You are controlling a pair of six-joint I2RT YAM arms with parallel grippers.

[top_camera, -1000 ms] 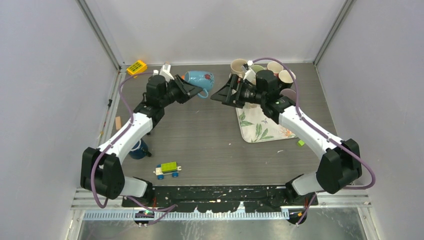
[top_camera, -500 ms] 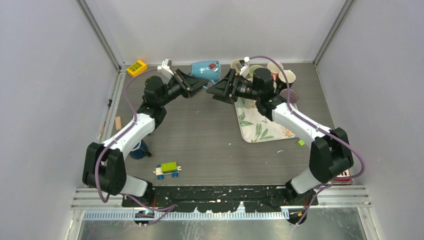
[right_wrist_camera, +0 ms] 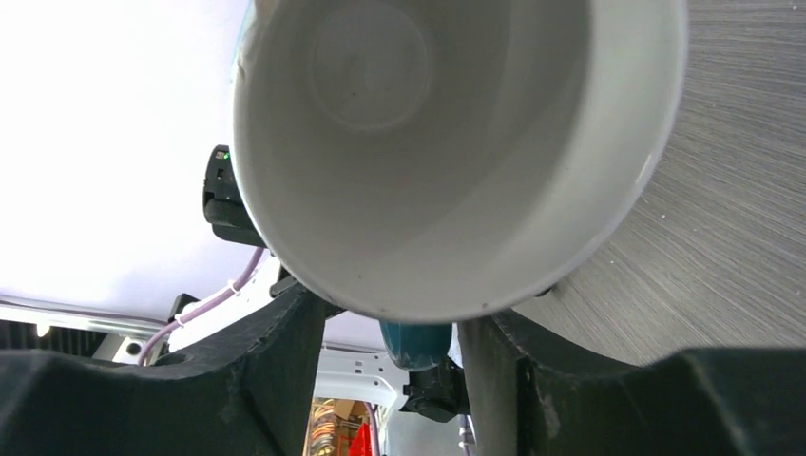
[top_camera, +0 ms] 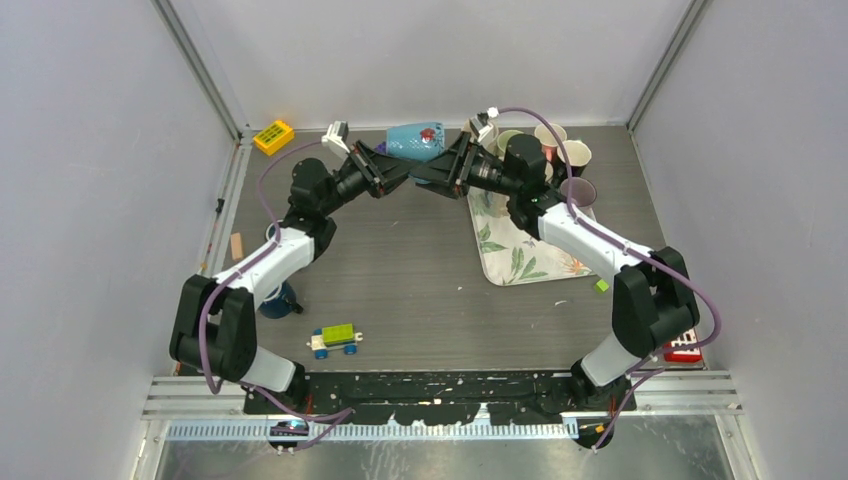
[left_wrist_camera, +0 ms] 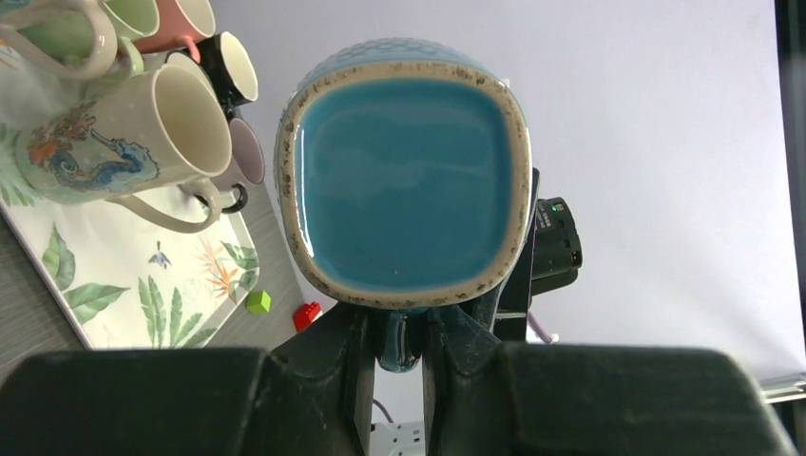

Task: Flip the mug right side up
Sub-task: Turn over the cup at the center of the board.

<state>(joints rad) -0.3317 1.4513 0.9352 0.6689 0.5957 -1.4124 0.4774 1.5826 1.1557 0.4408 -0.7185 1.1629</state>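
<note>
Holding the blue mug (top_camera: 415, 140) aloft over the back of the table (top_camera: 400, 270), you are working through the mid-air rotation stage, by my reading. The mug is lying on its side in the air, its glazed base facing the left wrist camera and its white mouth facing the right one. The left gripper (left_wrist_camera: 399, 366) is pinching the handle, jaws nearly closed on it. The right gripper (right_wrist_camera: 399, 356) is about half open and closing, jaws flanking the rim and handle; whether they are touching the mug I cannot tell.

Next, you are likely needing a firm second hold so the mug can be rolled mouth-up, then lowered onto bare table. The handle grip looks narrow, so twisting may be risking a slip.

Below, the dark wood-grain top is carrying a leaf-print tray (top_camera: 520, 250) with cups (top_camera: 550, 145) crowding its far end, a yellow block (top_camera: 273, 134) in the far left corner, and a toy car (top_camera: 335, 340) near the bases. Pale walls are enclosing three sides.
</note>
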